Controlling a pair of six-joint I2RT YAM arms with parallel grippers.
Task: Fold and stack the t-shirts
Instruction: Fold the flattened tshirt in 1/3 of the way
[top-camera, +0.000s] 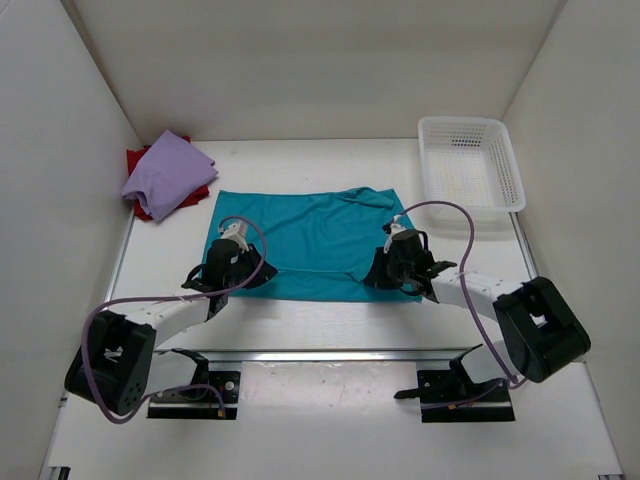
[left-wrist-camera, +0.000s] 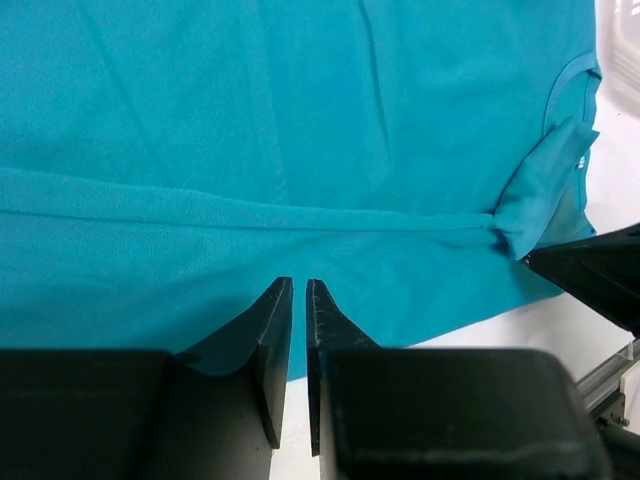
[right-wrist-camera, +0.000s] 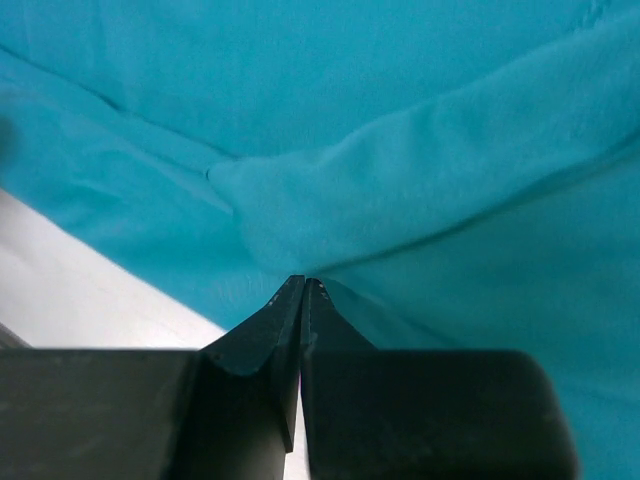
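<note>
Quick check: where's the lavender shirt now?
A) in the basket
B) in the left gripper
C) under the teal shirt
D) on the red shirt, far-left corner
D: the lavender shirt lies on the red shirt in the far-left corner, apart from the teal shirt.

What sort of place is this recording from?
Probably a lab robot cell: plain white walls box in the table, a left arm and right arm are mounted at its near edge, and a teal t-shirt lies spread on it.
</note>
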